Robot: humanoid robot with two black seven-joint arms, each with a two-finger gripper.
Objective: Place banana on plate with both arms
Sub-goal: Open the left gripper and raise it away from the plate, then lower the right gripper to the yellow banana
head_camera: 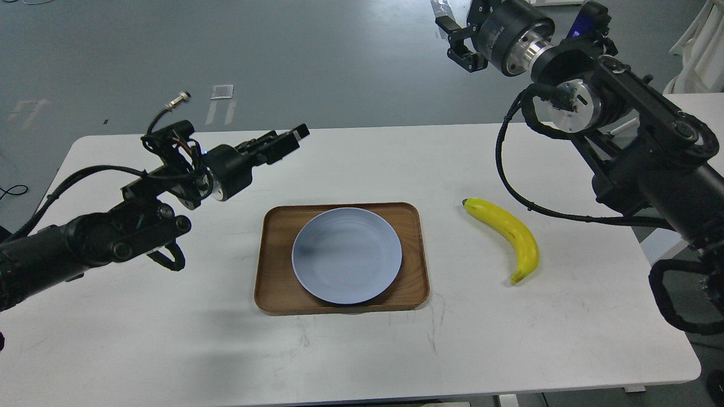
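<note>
The pale blue-grey plate (347, 255) lies flat on the brown wooden tray (272, 282) at the middle of the white table. The yellow banana (509, 234) lies on the table to the right of the tray, dark tip toward the back. My left gripper (288, 141) hovers above the table behind and left of the tray, apart from the plate; its fingers stand slightly apart and hold nothing. My right gripper (459, 40) is high up beyond the table's far edge, well behind the banana, open and empty.
The white table (169, 339) has its front edge near the bottom of the view and its right edge by my right arm. A second white surface (693, 110) stands at the far right. Grey floor lies beyond the table.
</note>
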